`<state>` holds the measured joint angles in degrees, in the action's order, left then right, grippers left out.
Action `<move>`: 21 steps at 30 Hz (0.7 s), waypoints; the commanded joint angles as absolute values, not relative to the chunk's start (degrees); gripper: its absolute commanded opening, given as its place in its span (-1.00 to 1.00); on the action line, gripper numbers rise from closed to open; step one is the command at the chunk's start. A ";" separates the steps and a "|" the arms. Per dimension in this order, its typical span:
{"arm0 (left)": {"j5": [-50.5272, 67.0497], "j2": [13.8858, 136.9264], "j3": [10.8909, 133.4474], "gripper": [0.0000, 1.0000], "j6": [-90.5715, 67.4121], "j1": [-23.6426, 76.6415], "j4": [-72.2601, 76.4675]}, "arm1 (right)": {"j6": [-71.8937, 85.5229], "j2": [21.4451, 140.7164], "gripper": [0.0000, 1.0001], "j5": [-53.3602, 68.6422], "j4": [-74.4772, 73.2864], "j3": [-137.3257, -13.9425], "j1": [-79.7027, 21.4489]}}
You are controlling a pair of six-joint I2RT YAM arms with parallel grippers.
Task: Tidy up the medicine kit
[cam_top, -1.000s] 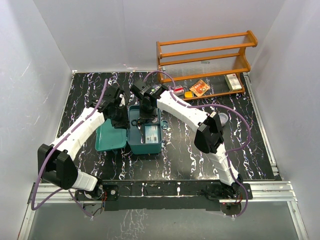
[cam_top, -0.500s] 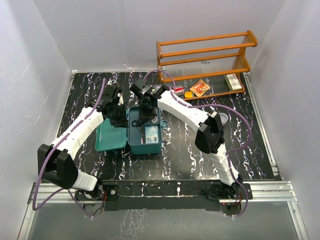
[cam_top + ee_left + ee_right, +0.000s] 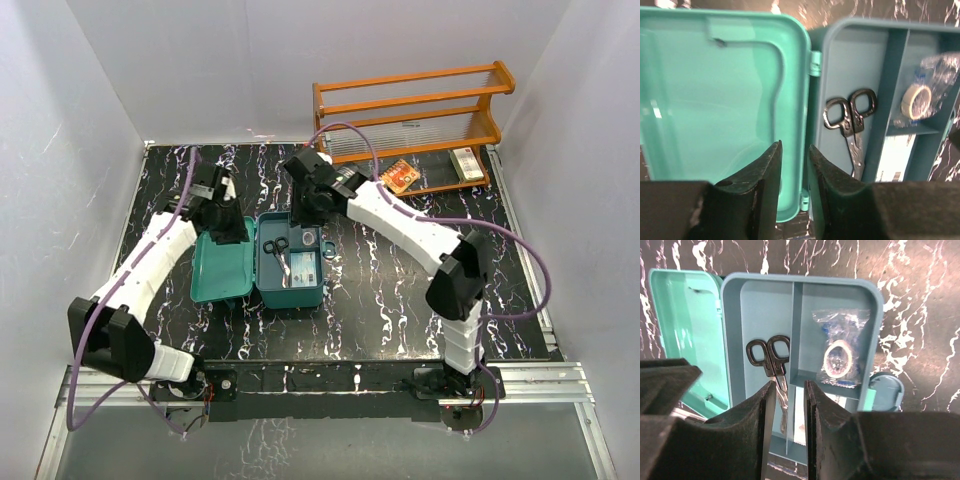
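The teal-green medicine kit (image 3: 222, 272) lies open, its lid flat to the left and its divided base (image 3: 290, 297) to the right. Black-handled scissors (image 3: 277, 247) lie in the base's left compartment; they also show in the left wrist view (image 3: 852, 117) and the right wrist view (image 3: 771, 357). A bagged tape roll (image 3: 838, 360) and a white packet (image 3: 303, 268) fill the right compartments. My left gripper (image 3: 230, 228) hovers above the hinge (image 3: 814, 62), jaws narrowly apart and empty. My right gripper (image 3: 303, 215) hovers above the base's far edge, jaws narrowly apart and empty.
An orange wooden rack (image 3: 410, 110) stands at the back right. On its bottom shelf lie an orange packet (image 3: 400, 176), a white box (image 3: 464, 161) and small yellow and red items (image 3: 375, 187). The kit's latch (image 3: 887, 385) sticks out on its right side.
My right gripper has lifted out of the kit's base and drawn back, and the scissors now lie uncovered in the left compartment. My left gripper has moved only slightly and is still near the hinge.
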<state>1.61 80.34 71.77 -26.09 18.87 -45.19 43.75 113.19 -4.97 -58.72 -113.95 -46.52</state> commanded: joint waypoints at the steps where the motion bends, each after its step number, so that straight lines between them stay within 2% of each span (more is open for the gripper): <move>1: -1.97 75.24 74.54 -0.39 -24.48 12.43 -45.86 | 44.88 105.32 -0.45 -8.75 -50.06 -108.65 -44.28; 6: -1.23 74.43 72.62 0.05 -24.04 3.16 -44.62 | 44.93 100.31 -0.41 -11.01 -46.51 -102.01 -42.06; 11: 8.36 75.24 67.73 0.49 -23.72 -7.29 -40.57 | 43.80 96.27 -0.34 -11.21 -44.08 -97.52 -39.82; 21: 24.45 76.88 56.09 0.72 -26.14 -17.16 -27.21 | 40.38 95.81 -0.33 -7.84 -43.93 -95.08 -34.56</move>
